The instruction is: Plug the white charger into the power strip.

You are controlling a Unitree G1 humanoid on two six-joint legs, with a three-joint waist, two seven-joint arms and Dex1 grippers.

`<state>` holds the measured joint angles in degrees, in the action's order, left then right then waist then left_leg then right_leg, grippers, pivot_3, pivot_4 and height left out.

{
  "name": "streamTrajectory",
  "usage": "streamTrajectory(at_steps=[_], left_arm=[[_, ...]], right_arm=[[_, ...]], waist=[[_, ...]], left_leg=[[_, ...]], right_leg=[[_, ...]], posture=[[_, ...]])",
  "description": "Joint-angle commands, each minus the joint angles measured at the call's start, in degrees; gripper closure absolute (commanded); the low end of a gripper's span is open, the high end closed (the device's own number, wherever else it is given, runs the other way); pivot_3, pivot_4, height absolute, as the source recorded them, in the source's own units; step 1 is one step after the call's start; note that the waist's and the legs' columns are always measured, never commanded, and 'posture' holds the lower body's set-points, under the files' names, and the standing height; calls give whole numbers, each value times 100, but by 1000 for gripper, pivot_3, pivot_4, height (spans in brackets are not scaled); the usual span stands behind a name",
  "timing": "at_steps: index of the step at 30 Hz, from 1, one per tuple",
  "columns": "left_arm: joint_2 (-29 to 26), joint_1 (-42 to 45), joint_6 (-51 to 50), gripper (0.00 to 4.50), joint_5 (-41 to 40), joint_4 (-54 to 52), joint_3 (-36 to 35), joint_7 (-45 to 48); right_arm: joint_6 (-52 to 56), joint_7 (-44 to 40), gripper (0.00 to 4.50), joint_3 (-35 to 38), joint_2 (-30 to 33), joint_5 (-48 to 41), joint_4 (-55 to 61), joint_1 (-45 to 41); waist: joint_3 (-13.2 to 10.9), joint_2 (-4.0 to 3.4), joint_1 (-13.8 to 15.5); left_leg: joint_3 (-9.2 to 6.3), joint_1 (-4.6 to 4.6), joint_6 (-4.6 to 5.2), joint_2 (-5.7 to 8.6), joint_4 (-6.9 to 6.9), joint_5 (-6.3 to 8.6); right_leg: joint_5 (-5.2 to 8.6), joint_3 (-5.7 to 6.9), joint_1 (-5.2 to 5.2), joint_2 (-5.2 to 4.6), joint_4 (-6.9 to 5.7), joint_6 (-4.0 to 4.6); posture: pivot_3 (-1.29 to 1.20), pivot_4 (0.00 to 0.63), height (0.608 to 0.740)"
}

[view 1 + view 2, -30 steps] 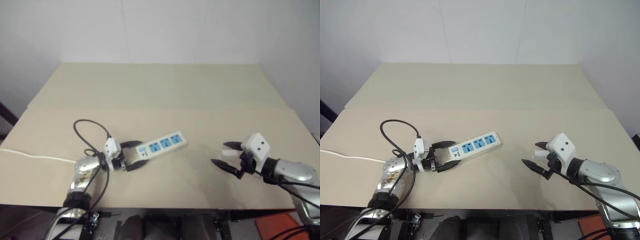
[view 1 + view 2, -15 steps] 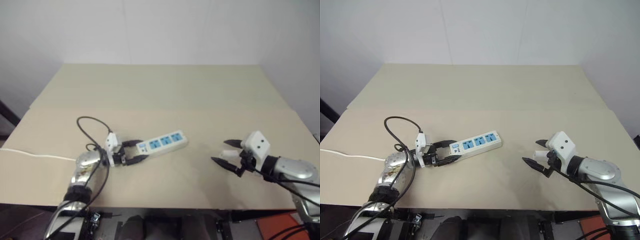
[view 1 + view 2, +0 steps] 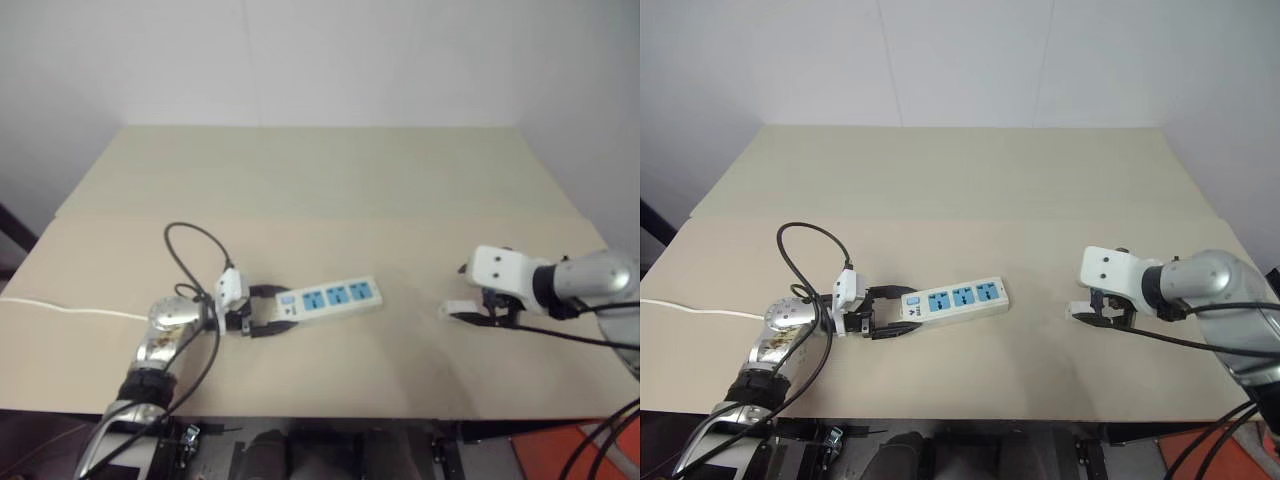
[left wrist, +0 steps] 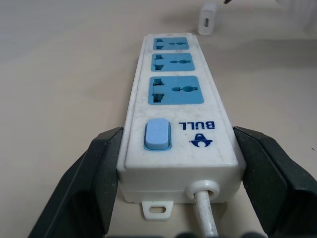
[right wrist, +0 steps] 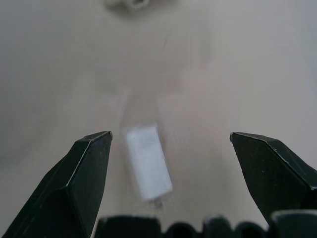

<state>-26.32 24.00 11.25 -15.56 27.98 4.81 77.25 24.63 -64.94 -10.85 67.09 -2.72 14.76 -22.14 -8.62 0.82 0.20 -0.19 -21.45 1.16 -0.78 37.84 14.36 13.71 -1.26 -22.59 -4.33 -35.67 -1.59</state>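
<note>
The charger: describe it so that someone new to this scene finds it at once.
Start at the tan table and go to its right side, where the open right gripper hangs over it. The charger lies flat on the table between those black fingers, touched by neither. It is a small plain white block, far smaller than the power strip with blue sockets on the left.

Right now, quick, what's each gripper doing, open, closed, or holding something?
Left gripper: closed on the switch end of the power strip.
Right gripper: open above the white charger, holding nothing.
</note>
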Motion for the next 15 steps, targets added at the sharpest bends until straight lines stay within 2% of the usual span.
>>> streamTrajectory(at_steps=[1, 7, 15], left_arm=[[14, 12, -4, 1286, 166, 63, 321, 308], [31, 39, 125, 1286, 251, 140, 454, 399], [101, -61, 149, 1286, 208, 112, 457, 308]], right_arm=[[-215, -773, 0, -512, 158, 431, -6, -568], [-115, -1323, 0, -1362, -232, 1195, -421, -1404], [-318, -1617, 0, -1917, -694, 1972, -1052, -1792]], waist=[[0, -1, 0], [2, -2, 32], [2, -4, 51]], left_leg=[[0, -9, 1, 1, 0, 0], [1, -55, 2, 4, 3, 1], [2, -56, 2, 9, 5, 1]], right_leg=[[-1, 1, -5, -1, 0, 1], [-3, 1, -54, -2, -7, 2], [-4, 2, -54, -6, -9, 2]], posture=[[0, 150, 740], [0, 150, 740], [0, 150, 740]])
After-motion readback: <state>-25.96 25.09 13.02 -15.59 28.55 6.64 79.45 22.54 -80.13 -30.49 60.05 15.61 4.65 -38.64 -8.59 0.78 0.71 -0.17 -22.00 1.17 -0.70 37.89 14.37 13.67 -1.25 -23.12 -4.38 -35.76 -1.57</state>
